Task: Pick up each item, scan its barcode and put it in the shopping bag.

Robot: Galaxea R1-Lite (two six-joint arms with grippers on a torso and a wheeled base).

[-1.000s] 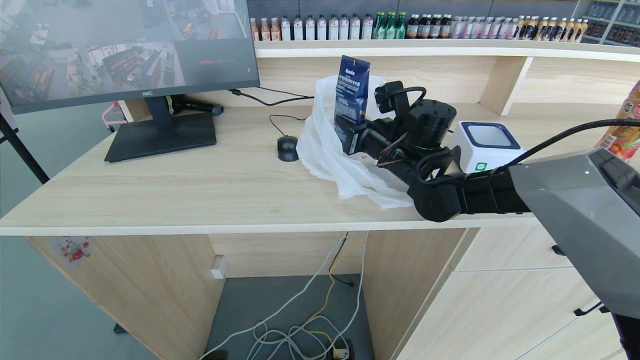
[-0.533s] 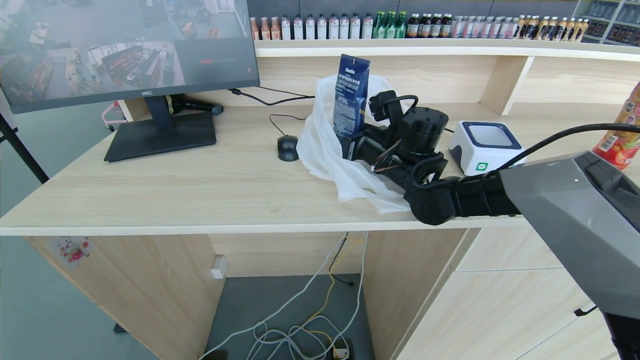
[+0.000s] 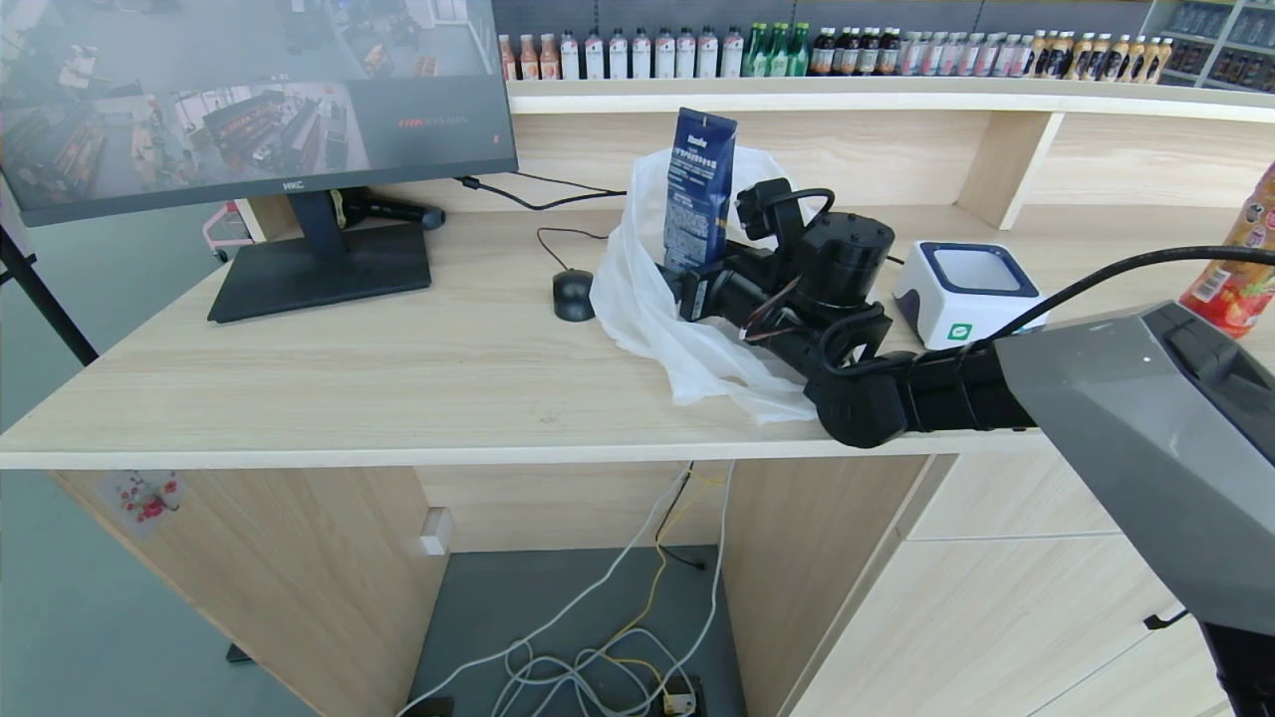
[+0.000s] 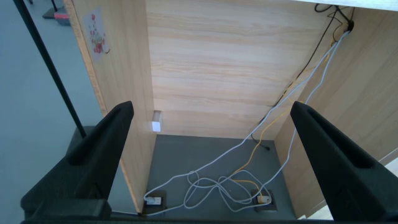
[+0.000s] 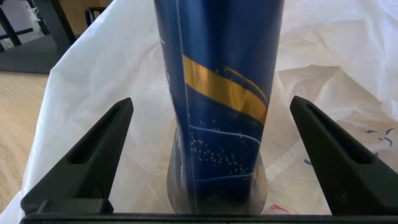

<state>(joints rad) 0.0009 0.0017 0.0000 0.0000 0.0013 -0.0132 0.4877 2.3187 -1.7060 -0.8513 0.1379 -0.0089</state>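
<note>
The worktop [image 3: 398, 378] is pale wood-grain board, matt and smooth. The shopping bag [image 3: 642, 314] is thin white plastic film, half see-through and crumpled. In the bag, the pouch [image 3: 700, 189] is glossy blue foil-like laminate with a shiny gold band. Just beside the bag, the scanner [image 3: 941, 309] is smooth white plastic. The right gripper [image 5: 211, 102] has matt black jaws.

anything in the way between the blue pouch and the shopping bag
Nothing visible. The blue pouch stands upright with its lower end already inside the open mouth of the white shopping bag. The right gripper is open, with a finger on either side of the pouch.
</note>
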